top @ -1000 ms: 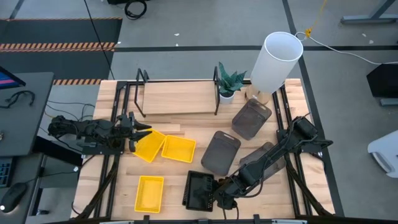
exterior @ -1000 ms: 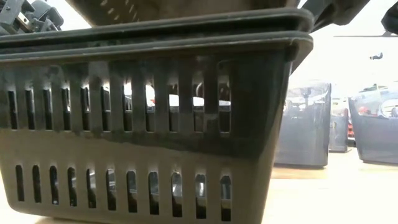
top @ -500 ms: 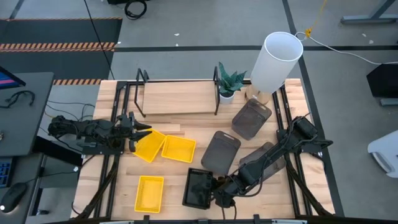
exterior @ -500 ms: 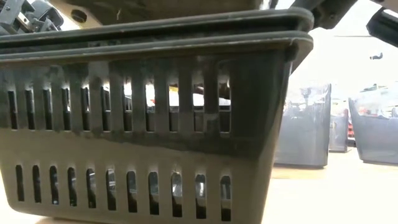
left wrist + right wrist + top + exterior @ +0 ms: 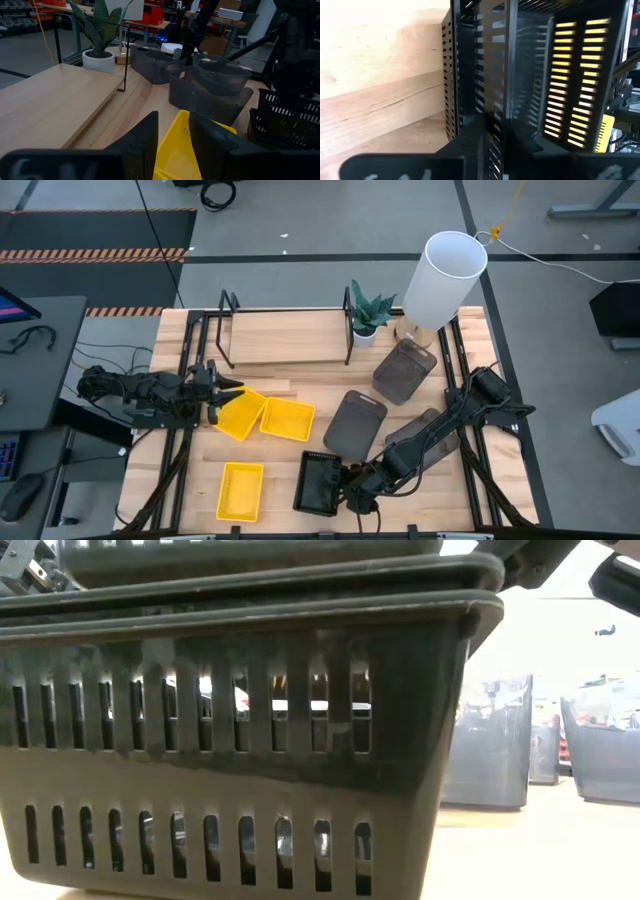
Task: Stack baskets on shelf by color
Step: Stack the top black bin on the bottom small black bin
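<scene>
The shelf (image 5: 285, 337) stands at the table's far side. My left gripper (image 5: 228, 392) is part open and empty above a yellow basket (image 5: 240, 413); a second yellow basket (image 5: 287, 420) lies beside it and a third (image 5: 240, 488) near the front edge. Black mesh baskets (image 5: 318, 483) sit nested near the front; the top one (image 5: 250, 555) is still above the stack. My right gripper (image 5: 495, 130) is at that stack's right side, fingers either side of a mesh wall (image 5: 507, 75), a gap showing; whether they touch it I cannot tell. Three dark grey baskets (image 5: 404, 370) (image 5: 355, 425) (image 5: 415, 435) rest right of centre. My left gripper hovers above the yellow basket, no wall standing up between its two fingers. The fingers come in about level from the table's left. The basket sits skewed on the table beside the second yellow one.
A white cylinder (image 5: 445, 275) and a small potted plant (image 5: 368, 310) stand at the far right by the shelf's end post. Black frame rails run along both table sides. Bare wood (image 5: 290, 460) lies between the yellow baskets and the black stack.
The top black basket, tilted above the stack a second ago, is now about level but still above the baskets below. My left arm has kept still.
</scene>
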Motion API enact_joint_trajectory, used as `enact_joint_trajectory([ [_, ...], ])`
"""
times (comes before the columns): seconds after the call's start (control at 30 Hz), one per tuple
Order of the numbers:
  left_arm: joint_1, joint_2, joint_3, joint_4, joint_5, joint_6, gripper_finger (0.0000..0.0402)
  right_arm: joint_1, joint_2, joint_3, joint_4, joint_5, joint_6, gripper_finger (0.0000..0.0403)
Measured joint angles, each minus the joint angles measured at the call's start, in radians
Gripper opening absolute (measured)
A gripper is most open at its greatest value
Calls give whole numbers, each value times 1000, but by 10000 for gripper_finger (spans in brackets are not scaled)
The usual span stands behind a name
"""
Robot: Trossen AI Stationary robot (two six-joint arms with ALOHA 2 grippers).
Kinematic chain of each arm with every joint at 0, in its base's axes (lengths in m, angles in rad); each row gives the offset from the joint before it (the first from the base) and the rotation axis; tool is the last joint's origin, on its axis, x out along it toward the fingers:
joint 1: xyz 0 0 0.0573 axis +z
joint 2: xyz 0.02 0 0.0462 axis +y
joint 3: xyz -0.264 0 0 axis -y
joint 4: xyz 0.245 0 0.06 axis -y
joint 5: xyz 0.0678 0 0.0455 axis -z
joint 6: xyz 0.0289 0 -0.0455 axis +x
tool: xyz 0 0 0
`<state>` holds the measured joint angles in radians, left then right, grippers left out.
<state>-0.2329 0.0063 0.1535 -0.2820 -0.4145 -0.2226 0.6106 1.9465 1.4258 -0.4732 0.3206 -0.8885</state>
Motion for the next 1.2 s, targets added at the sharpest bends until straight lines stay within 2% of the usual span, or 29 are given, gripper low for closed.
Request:
enact_joint_trajectory([
  [0.4, 0, 0, 0, 0, 0, 0, 117, -4, 0, 0, -5, -34, 41, 75],
  [1.2, 0, 0, 0, 0, 0, 0, 117, -16, -2, -29, 17, -6, 57, 85],
])
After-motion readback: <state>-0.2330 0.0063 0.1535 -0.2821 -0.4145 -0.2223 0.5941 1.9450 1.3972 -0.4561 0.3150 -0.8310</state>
